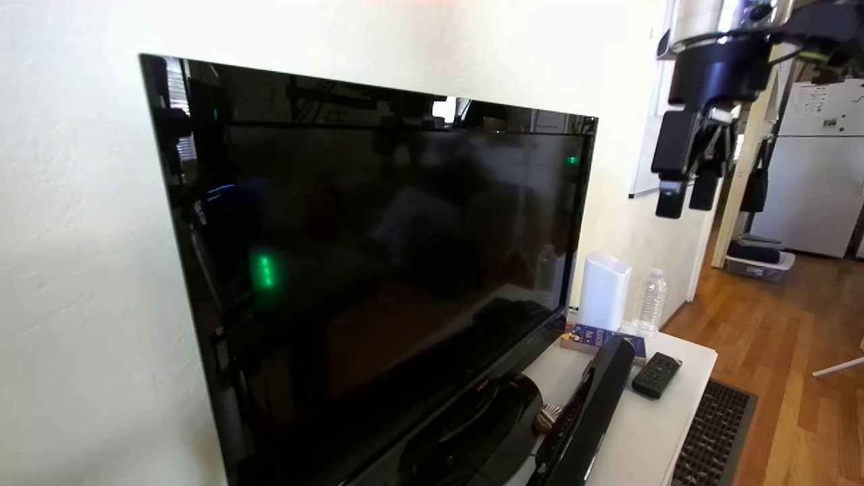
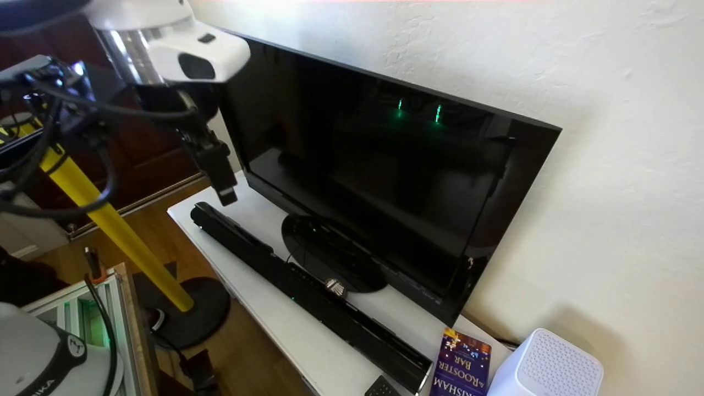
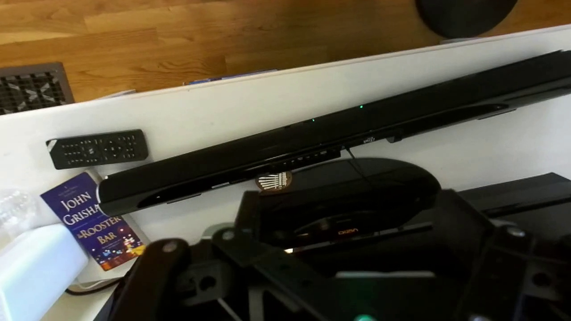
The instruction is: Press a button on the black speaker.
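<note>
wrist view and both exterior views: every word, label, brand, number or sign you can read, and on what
"JOHN GRISHAM": book, the M hidden in the wrist view by the black speaker.
"The ROOSTER BAR": same book.
"VIZIO": black screen, upside down in the wrist view.
"KA": end of a cut-off word, white robot part.
Too small or blurred: speaker logo and button labels, remote markings, round emblem, papers on the fridge.
</note>
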You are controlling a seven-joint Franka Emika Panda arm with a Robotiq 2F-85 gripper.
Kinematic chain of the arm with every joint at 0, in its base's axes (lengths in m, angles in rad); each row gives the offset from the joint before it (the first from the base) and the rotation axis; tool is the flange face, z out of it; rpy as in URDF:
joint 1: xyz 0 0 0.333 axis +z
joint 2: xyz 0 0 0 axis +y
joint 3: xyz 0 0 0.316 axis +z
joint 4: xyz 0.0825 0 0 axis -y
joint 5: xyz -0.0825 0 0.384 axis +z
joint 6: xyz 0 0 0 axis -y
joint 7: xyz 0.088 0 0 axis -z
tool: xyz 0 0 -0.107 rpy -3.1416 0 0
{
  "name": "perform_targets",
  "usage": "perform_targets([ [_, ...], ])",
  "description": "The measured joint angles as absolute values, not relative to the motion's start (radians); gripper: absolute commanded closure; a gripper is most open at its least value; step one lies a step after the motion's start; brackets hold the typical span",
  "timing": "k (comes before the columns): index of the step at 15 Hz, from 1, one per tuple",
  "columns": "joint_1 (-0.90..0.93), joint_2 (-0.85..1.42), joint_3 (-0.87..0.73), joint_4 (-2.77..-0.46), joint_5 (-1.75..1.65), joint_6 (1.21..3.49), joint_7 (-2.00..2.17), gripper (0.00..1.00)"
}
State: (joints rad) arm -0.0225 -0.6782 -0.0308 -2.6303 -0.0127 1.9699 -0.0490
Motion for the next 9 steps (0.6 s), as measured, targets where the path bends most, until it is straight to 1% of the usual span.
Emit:
perform_targets([
  [5, -0.002, -0.505, -0.081, -2.706, 0.011, 2.227, -0.147, 0.00],
  [7, 0.008, -0.434, -0.097, -2.718, 0.033, 2.315, -0.185, 0.25],
  [8, 0.014, -0.399, -0.105, -2.720, 0.047, 2.344, -0.209, 0.26],
  [9, 0.021, -0.363, -0.111, -2.720, 0.058, 2.364, -0.236, 0.34],
])
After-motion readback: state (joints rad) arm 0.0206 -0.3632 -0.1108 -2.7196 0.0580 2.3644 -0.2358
